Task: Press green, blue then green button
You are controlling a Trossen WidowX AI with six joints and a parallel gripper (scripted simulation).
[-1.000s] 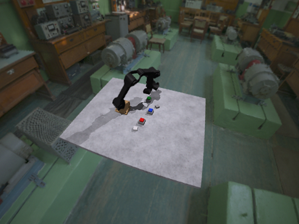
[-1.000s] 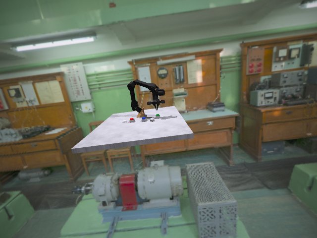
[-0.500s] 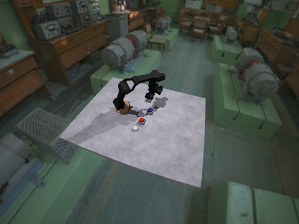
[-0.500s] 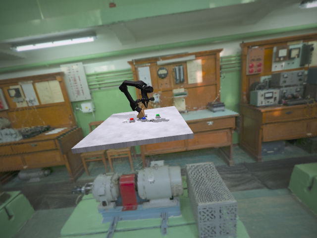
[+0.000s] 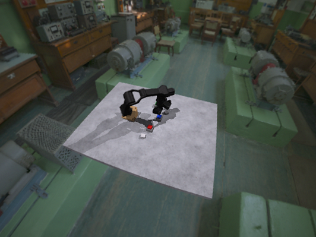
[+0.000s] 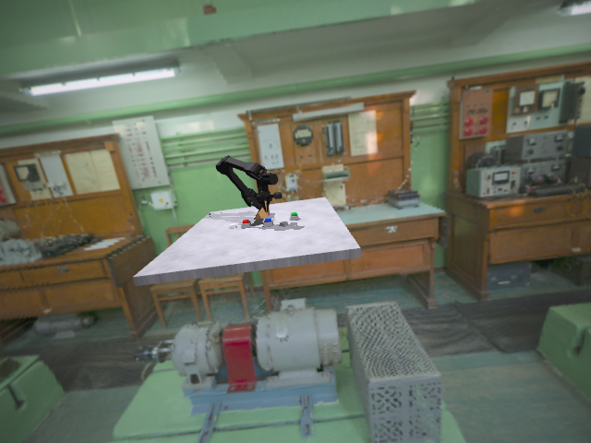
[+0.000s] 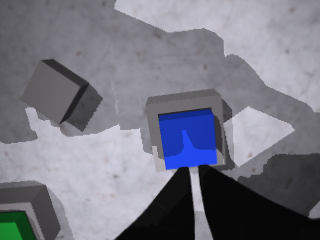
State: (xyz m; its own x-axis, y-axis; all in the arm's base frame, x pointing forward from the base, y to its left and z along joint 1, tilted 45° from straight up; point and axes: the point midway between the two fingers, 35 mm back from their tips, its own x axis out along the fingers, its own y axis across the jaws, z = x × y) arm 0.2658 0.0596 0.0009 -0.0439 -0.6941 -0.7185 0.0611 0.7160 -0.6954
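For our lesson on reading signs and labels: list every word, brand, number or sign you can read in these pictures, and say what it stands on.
None can be read.
Blue button, green button, grey block: plain, unmarked.
Wall panels and papers and instrument dials in the exterior view: marks too blurred to read.

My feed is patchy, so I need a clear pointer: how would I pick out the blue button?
Find the grey tabletop and the black arm on it. The blue button sits in a grey square housing just ahead of the shut claw. The red button and green button flank it; only this one is blue.
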